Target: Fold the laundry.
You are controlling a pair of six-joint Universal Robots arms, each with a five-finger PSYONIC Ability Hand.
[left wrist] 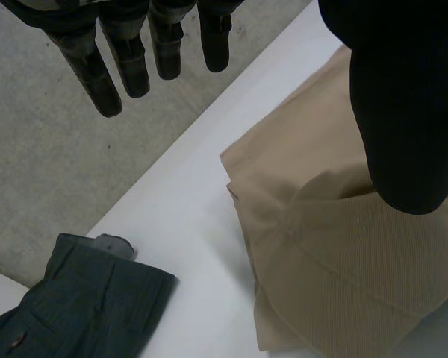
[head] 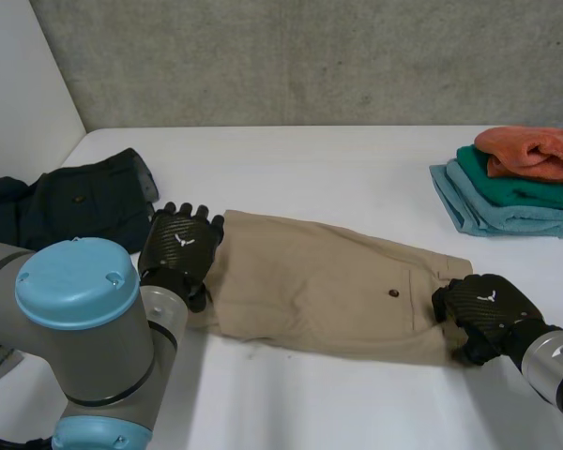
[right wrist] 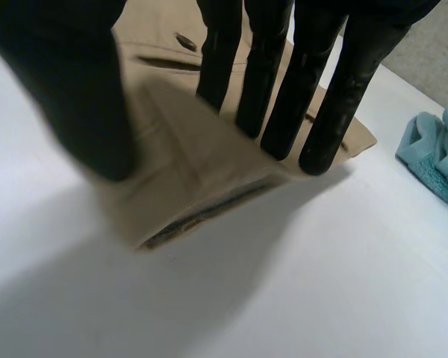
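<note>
step: fold tan shorts (head: pixel 328 281), mid-frame | right hand (head: pixel 488 314) pinches waistband corner, lower right | left hand (head: pixel 180 248) released above leg hem | advice: grip hem first, lift both ends level

Folded tan shorts (head: pixel 328 286), flat, mid-table
</note>
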